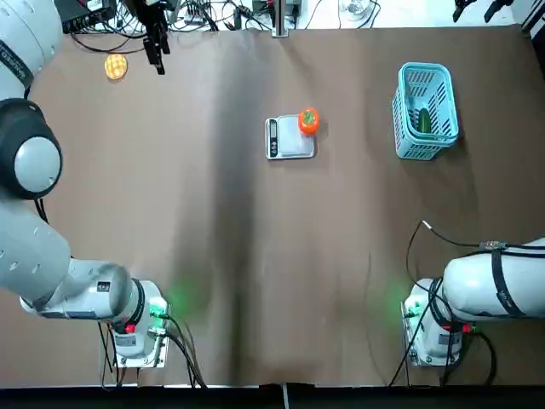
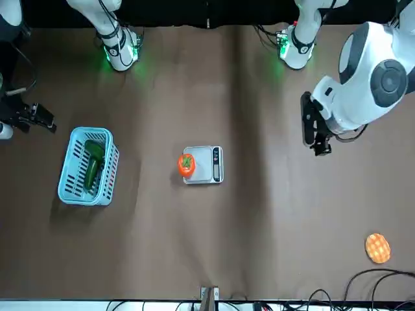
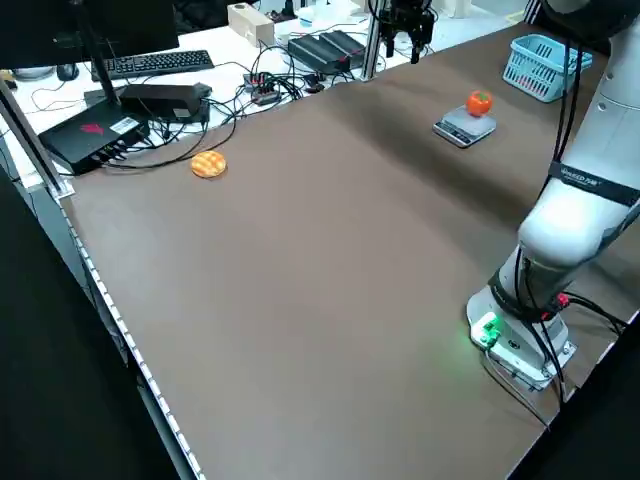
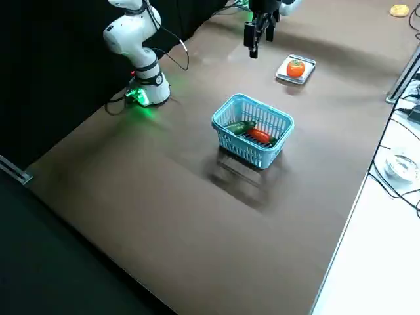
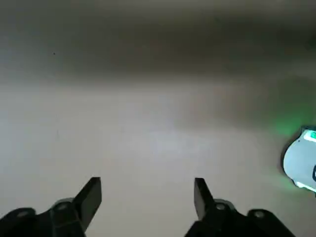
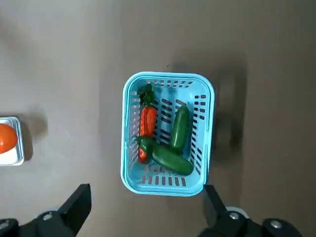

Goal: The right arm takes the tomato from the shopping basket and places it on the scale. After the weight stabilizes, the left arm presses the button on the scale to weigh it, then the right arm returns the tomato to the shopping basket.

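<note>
— Where to find the tomato (image 1: 308,122)?
— On the scale (image 1: 290,146), by the plate's far right edge: round, glossy orange-red, green cap upward.
— And around it?
— Note bare table between scale and basket (image 1: 426,75), rightward.
— Grippers?
— See left gripper (image 5: 148,192), far left, and right gripper (image 6: 148,192), far right, both spread wide.

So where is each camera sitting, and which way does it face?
Top: overhead, looking down the robot's way at scale and basket; both arms show.
Front: across the table, facing the robot; both arms.
Left side: raised at the robot's left, looking diagonally over; left arm base, a gripper.
Right side: raised at its right, onto the basket; right arm base, a gripper.
Left wrist: left gripper, open over bare table.
Right wrist: right gripper, open near the basket.
Top and front share tomato, scale, basket.
</note>
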`<state>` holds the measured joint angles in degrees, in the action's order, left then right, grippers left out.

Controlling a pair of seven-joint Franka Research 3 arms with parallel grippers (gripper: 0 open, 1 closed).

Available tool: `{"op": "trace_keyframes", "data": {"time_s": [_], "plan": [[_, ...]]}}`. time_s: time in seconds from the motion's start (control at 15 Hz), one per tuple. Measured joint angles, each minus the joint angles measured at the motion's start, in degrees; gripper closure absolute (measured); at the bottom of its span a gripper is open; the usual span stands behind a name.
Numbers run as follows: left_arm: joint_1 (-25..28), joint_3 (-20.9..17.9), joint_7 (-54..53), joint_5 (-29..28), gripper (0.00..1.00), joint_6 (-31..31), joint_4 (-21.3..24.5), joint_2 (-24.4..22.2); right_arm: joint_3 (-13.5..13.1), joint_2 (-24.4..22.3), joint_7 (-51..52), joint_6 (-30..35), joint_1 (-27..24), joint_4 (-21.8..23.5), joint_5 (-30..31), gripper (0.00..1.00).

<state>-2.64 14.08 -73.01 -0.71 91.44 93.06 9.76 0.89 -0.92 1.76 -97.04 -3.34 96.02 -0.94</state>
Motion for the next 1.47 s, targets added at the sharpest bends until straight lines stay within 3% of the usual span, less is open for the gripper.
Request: {"op": "trace_keyframes", "data": {"time_s": [0.4, 0.6, 0.73, 0.8, 0.87, 0.93, 1.07, 1.2, 1.33, 1.47], "plan": [[-2.37, 0.05, 2.70, 0.02, 0.25, 2.69, -0.01, 1.93, 0.21, 0.10, -0.01, 0.17, 0.06, -0.24, 0.00, 0.01], [-6.03, 0.09, 7.07, 1.05, 0.29, 5.51, -0.01, 4.08, 0.40, 0.10, -0.02, 0.19, 0.08, -0.28, 0.00, 0.01], [-8.35, 0.16, 10.45, 1.06, 0.44, 7.43, -0.01, 5.76, 0.51, 0.10, -0.11, 0.20, 0.09, -0.29, 0.00, 0.01], [-9.22, 0.18, 11.14, 1.06, 0.44, 8.50, -0.01, 6.45, 0.51, 0.10, -0.15, 0.21, 0.09, -0.30, 0.00, 0.01], [-10.83, 0.21, 11.58, 1.08, 0.53, 10.37, -0.02, 7.53, 0.52, 0.10, -0.18, 0.22, 0.09, -0.31, 0.00, 0.01], [-11.69, 0.22, 12.32, 1.09, 0.54, 11.32, -0.03, 8.05, 0.52, 0.10, -0.18, 0.23, 0.09, -0.31, 0.00, 0.01], [-13.33, 0.24, 14.26, 1.09, 0.72, 13.68, -0.03, 9.40, 0.53, 0.10, -0.19, 0.23, 0.09, -0.32, 0.00, 0.01], [-14.83, 0.23, 15.01, 1.09, 0.77, 15.90, -0.03, 11.06, 0.55, 0.10, -0.20, 0.24, 0.09, -0.33, 0.00, 0.01], [-15.77, 0.24, 15.53, 1.09, 0.95, 19.11, -0.02, 12.81, 0.55, 0.10, -0.22, 0.24, 0.09, -0.33, 0.00, 0.01], [-16.01, 0.24, 15.65, 1.09, 0.99, 22.14, -0.03, 14.29, 0.55, 0.10, -0.23, 0.25, 0.09, -0.33, 0.00, 0.01]]}}
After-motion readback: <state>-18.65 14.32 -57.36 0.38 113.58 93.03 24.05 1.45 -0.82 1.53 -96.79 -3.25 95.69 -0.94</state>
